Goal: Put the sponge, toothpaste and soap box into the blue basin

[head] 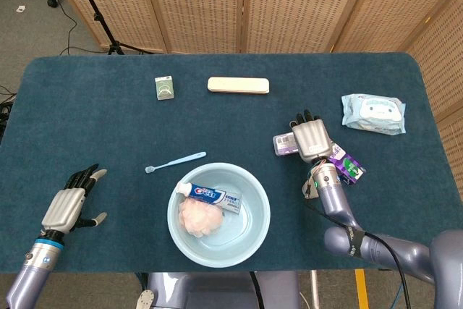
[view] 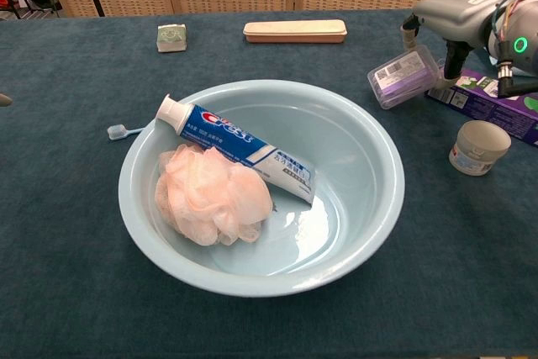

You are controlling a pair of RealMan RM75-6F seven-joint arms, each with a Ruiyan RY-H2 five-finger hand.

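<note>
Right hand pinches the soap box at right of frame, fingers over the top and one down each side; box is tilted, and looks lifted clear of the table in the chest view, though I can't be fully sure. In the head view the same hand covers most of the box, only its left end showing.

Handling guess: clear hard plastic box, stiff, light, probably smooth and a bit slippery, so a loose pinch could let it rotate or drop. Holding across the short sides near the middle seems best; the current hold sits toward one end, hence the tilt. Not fragile looking, though the lid could pop if squeezed hard.

Looks: small rectangular see-through case, purple bar or label inside, white sticker with print on the visible end.

Basin sits centre-bottom of frame, pale blue, round, left of the box and well apart. Toothpaste and pink mesh sponge lie inside it already, tube resting on the sponge edge. The box is still outside the basin.

Left hand lower left, fingers spread, holding nothing, held up near the table edge.
</note>
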